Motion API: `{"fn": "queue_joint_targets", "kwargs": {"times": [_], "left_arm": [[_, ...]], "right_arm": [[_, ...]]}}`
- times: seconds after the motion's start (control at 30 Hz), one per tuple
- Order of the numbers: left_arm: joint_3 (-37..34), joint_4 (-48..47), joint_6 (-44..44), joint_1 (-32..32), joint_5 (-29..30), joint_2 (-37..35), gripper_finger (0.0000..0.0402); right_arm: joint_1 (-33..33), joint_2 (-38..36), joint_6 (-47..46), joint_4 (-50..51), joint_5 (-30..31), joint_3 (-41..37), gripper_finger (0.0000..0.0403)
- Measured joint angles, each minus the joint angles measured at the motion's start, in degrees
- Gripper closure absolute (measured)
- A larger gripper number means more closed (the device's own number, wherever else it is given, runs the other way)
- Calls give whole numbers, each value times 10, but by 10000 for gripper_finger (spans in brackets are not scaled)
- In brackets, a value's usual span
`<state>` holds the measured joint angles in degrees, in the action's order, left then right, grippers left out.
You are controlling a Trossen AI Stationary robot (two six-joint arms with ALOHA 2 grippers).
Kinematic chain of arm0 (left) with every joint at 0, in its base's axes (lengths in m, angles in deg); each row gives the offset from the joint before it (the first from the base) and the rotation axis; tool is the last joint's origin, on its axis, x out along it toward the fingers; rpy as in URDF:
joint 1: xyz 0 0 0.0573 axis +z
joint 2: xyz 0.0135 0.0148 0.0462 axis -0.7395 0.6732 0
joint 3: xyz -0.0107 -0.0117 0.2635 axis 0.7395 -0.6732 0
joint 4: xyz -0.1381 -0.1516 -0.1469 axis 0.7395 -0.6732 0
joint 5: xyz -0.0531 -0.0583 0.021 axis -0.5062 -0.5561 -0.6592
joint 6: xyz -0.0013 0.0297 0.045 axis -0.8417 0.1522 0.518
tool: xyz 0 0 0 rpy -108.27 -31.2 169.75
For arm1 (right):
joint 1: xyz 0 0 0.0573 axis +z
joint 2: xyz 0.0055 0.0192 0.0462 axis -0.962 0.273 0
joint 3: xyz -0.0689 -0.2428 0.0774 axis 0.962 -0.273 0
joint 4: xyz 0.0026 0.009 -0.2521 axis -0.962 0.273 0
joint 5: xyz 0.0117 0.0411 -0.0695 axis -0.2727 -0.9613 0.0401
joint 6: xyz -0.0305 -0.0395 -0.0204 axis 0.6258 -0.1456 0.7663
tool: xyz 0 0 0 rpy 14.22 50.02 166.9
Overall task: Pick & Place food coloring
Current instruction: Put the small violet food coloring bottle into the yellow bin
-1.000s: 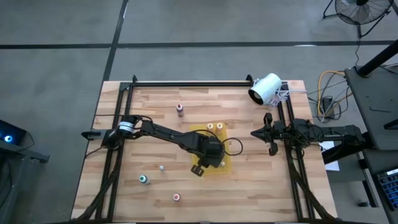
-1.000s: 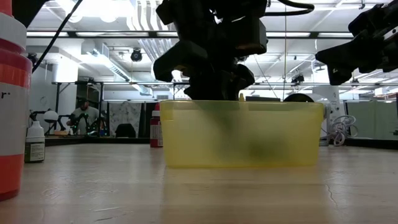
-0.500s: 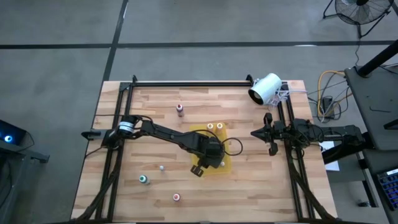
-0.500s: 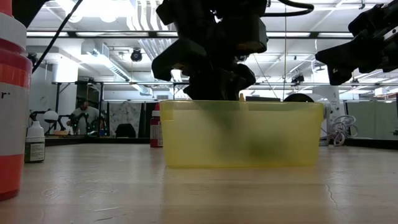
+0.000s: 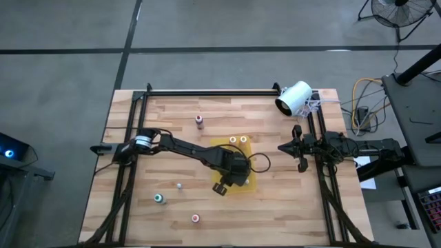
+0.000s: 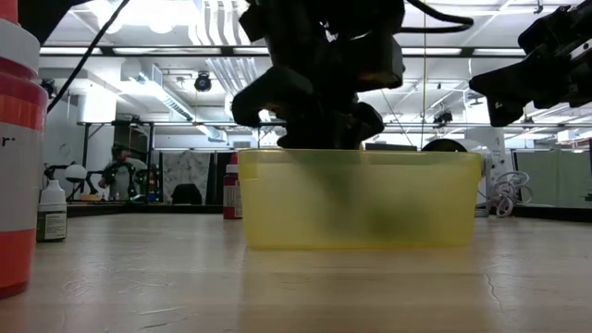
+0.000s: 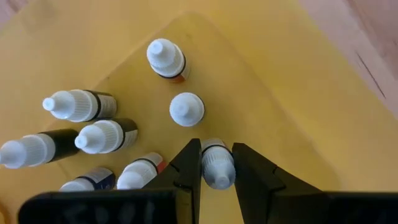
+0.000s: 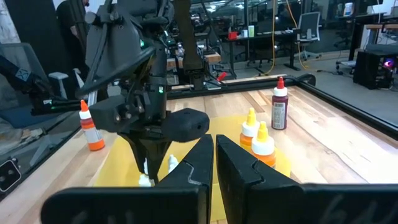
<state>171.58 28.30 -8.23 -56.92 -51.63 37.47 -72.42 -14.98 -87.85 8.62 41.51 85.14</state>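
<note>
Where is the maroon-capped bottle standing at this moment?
In the high view the maroon-capped bottle stands alone on the wooden table, on the left arm's side near the far rail, beyond the yellow bin and clearly apart from it.

One yellow bin. Eight small white-capped bottles counted inside it in the left wrist view. On the table: one maroon-topped bottle, one teal-topped bottle, one pink-topped bottle, one small whitish bottle. Two yellow-topped bottles. One white cylinder. Two arms.
</note>
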Motion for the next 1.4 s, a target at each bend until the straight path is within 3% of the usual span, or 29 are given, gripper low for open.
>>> {"fn": "queue_joint_targets", "kwargs": {"times": [0.4,0.77,1.4], "left_arm": [[21,-6,-4,3,0,5,351],[19,-8,-8,3,-42,4,351],[0,13,-19,3,-33,4,351]], "right_arm": [[0,1,0,0,0,0,390],[0,1,1,0,0,0,390],[0,2,-1,0,0,0,390]]}}
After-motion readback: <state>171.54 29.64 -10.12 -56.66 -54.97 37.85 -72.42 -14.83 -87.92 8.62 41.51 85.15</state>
